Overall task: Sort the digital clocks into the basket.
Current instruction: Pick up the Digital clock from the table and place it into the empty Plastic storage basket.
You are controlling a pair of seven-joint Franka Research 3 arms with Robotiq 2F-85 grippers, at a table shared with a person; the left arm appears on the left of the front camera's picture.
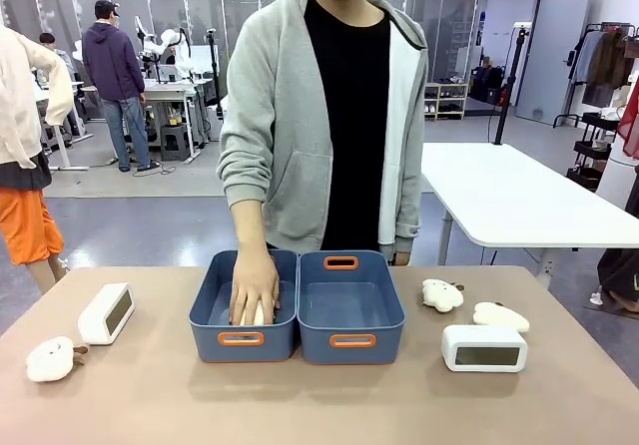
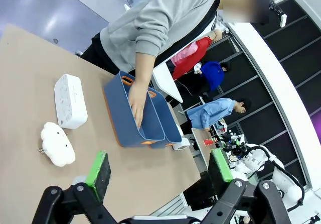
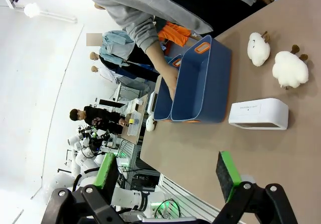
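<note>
Two slate-blue baskets stand side by side at mid-table, the left basket [image 1: 212,337] [image 2: 116,119] and the right basket [image 1: 384,340] [image 3: 213,91]. One white digital clock [image 1: 106,312] [image 2: 70,101] lies at the table's left, another clock [image 1: 484,347] [image 3: 258,114] at the right. The person's hand [image 1: 253,285] rests inside the left basket on something white that I cannot identify. My left gripper [image 2: 159,168] hangs open above the table, well short of the left clock. My right gripper [image 3: 166,174] is open too, raised well short of the right clock.
A cream plush toy [image 1: 52,358] [image 2: 57,143] lies near the left clock. Two more plush toys [image 1: 440,294] [image 1: 500,316] lie behind the right clock. The person stands at the far edge behind the baskets.
</note>
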